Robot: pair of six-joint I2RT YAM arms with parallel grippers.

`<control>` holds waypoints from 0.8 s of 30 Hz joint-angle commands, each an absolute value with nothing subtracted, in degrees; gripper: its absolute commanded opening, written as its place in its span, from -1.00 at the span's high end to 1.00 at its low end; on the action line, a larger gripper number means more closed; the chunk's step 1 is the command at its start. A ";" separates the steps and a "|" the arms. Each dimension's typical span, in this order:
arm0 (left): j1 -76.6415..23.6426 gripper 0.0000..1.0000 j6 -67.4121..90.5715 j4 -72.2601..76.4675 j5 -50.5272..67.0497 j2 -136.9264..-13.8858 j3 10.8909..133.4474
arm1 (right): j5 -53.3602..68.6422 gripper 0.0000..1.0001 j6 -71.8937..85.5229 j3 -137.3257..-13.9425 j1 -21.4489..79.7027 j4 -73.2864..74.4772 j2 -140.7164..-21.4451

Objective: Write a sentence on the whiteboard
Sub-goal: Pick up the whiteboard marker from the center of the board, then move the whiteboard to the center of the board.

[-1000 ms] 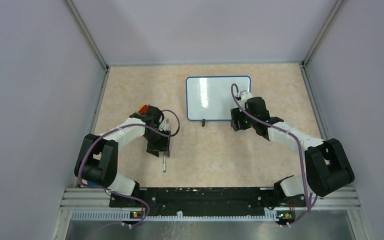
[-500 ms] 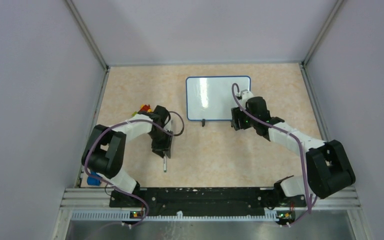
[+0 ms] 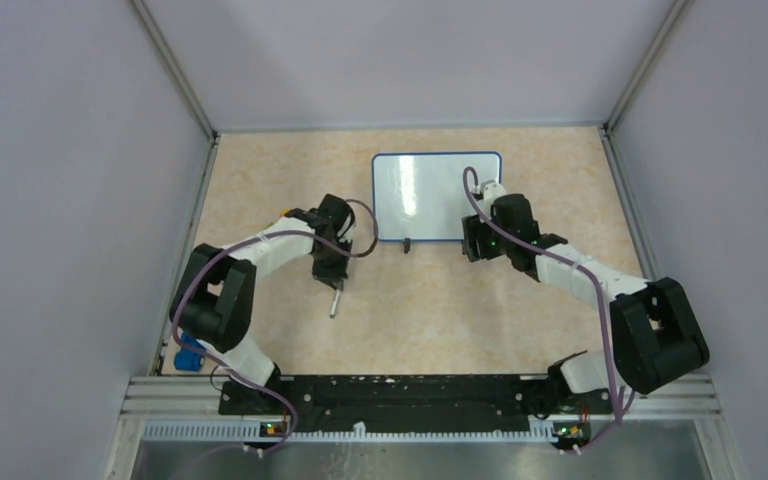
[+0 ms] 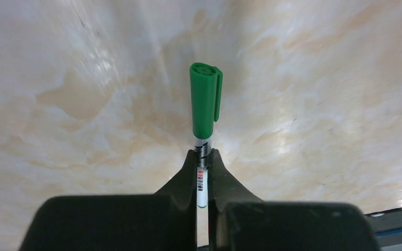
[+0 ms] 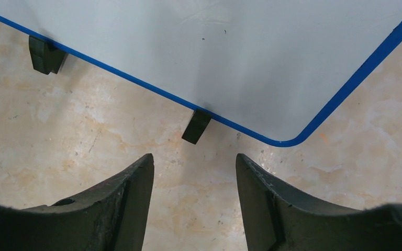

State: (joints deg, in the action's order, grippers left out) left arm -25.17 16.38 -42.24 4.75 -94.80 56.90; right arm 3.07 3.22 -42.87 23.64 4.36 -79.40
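Observation:
The whiteboard (image 3: 430,190) lies flat at the back middle of the table, white with a blue rim. Its surface (image 5: 214,57) is blank and no sentence shows on it. My left gripper (image 3: 333,282) is shut on the white barrel of a marker (image 3: 335,301), left of the board's near edge. In the left wrist view the green cap (image 4: 205,102) sticks out past the left gripper (image 4: 203,152), over the bare table. My right gripper (image 3: 471,241) stands open at the board's near right corner. Nothing lies inside this gripper (image 5: 194,159), only table.
Two black clip feet (image 5: 196,126) (image 5: 43,54) stick out from the board's near edge. A small red and orange object (image 3: 289,211) lies behind my left arm. A blue object (image 3: 188,355) sits at the table's near left edge. Grey walls close in three sides.
My left gripper has closed on the marker and carried it up and right, toward the whiteboard. The right arm has not moved.

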 commanded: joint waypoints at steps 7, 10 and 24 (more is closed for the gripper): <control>-17.12 1.00 17.81 -36.48 5.96 -82.37 72.49 | 2.60 -0.09 6.41 -46.34 24.36 0.48 -81.76; -13.32 1.00 18.32 -36.09 6.91 -80.03 74.86 | 2.47 -0.06 7.89 -46.70 24.35 0.53 -82.88; -7.96 1.00 21.59 -32.95 7.79 -74.97 73.95 | 0.56 0.18 10.28 -48.14 24.94 -3.22 -89.40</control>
State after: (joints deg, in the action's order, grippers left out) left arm -9.17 19.84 -35.51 6.63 -77.36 74.13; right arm 1.63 9.28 -44.42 24.25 0.43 -87.96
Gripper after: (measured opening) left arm 0.027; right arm 0.427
